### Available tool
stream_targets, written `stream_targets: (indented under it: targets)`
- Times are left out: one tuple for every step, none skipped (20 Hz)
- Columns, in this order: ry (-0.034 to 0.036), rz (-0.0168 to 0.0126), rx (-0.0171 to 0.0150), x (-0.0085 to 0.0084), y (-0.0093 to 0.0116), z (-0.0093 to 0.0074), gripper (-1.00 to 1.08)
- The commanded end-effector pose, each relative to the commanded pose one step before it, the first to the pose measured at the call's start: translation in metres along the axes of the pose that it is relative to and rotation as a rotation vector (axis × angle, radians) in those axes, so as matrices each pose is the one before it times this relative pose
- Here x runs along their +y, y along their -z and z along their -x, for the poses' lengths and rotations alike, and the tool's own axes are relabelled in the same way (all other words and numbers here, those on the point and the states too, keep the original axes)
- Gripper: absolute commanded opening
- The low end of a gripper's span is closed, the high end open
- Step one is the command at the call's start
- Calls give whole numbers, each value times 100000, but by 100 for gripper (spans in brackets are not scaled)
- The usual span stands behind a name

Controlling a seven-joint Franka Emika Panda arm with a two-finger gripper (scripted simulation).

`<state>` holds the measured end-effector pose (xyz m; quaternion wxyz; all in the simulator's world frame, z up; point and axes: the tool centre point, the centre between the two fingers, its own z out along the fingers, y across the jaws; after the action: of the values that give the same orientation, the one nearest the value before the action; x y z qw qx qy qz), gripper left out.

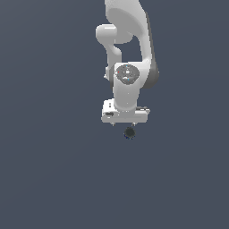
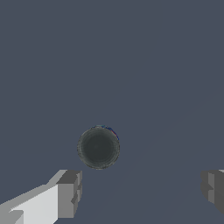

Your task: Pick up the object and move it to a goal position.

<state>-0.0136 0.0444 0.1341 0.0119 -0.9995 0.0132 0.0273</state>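
Small round dark object (image 1: 129, 133) with no distinct long axis lies just beyond the white hand's (image 1: 125, 124) spread, empty fingers (image 2: 69, 192).

We see the object (image 1: 129, 133) as a small round lump, almost black with a faint blue edge. It lies on the plain grey desk (image 1: 53, 170), alone, and we see nothing touching it in the wrist view (image 2: 98, 147).

No readable text, label, brand, number or sign shows anywhere in either view.
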Motion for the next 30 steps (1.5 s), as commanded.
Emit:
stream_targets:
  targets:
    - [-3882, 33, 255, -296, -448, 47, 100]
    - [-1815, 16, 129, -130, -203, 26, 100]
    - [-1935, 17, 139, -136, -216, 32, 100]
    - [-2058, 18, 149, -143, -229, 38, 100]
    - [-2182, 19, 160, -149, -241, 45, 100]
    - [-2306, 20, 172, -154, -254, 53, 100]
    - [-2411, 20, 182, -158, -264, 61, 100]
    - [-2430, 20, 187, -155, -265, 67, 100]
    - [-2430, 20, 190, -152, -263, 73, 100]
    - [-2430, 19, 193, -148, -262, 78, 100]
    - [-2431, 18, 197, -143, -261, 83, 100]
    - [-2431, 17, 200, -139, -259, 88, 100]
    - [-2431, 16, 204, -134, -258, 93, 100]
    - [-2431, 14, 208, -130, -256, 97, 100]
    - [-2432, 13, 212, -124, -255, 102, 100]
    - [-2431, 11, 216, -120, -253, 106, 100]
    - [-2431, 9, 220, -114, -251, 110, 100]
    - [-2432, 6, 224, -109, -250, 113, 100]
    - [-2414, 4, 226, -103, -246, 116, 100]
    - [-2306, 1, 220, -93, -234, 114, 100]
    - [-2180, -2, 212, -84, -220, 111, 100]
    - [-2056, -4, 203, -75, -206, 106, 100]
    - [-1931, -6, 194, -66, -192, 101, 100]
    - [-1807, -8, 183, -59, -178, 96, 100]
    - [-1680, -9, 173, -52, -165, 91, 100]
    - [-1556, -10, 162, -46, -152, 85, 100]
    - [-1431, -11, 151, -40, -139, 79, 100]
    - [-1307, -12, 139, -34, -127, 73, 100]
    - [-1183, -12, 127, -29, -114, 66, 100]
    - [-1058, -11, 114, -25, -102, 60, 100]
